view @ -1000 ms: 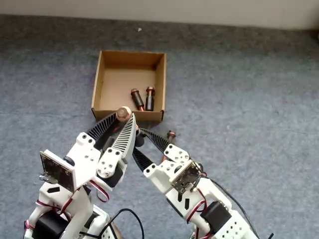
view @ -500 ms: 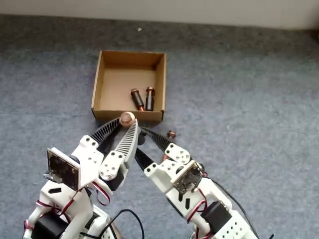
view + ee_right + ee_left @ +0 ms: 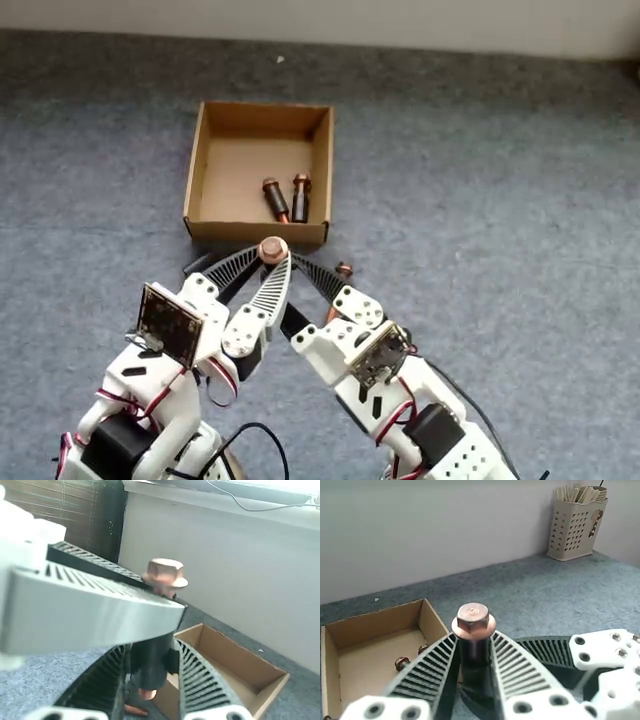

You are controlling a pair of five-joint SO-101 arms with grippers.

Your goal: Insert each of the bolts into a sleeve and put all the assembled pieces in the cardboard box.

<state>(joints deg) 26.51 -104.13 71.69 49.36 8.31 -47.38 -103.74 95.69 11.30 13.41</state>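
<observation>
Copper bolt (image 3: pixel 272 249) between left fingers (image 3: pixel 268 292), just outside cardboard box (image 3: pixel 256 233) near wall.

My table (image 3: pixel 500 200) is just grey carpet all over. The cardboard box (image 3: pixel 258 232) sits flat on it at 12 o'clock from my arms. One loose bolt (image 3: pixel 343 269) lies at the box's 5 o'clock, just off its corner. A slotted basket (image 3: pixel 574 527) stands by the wall.

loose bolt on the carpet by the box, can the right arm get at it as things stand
Probably not yet: the right end effector is shut on the sleeved bolt, which the left end effector also clamps. The loose bolt lies bare on the carpet close by.
</observation>
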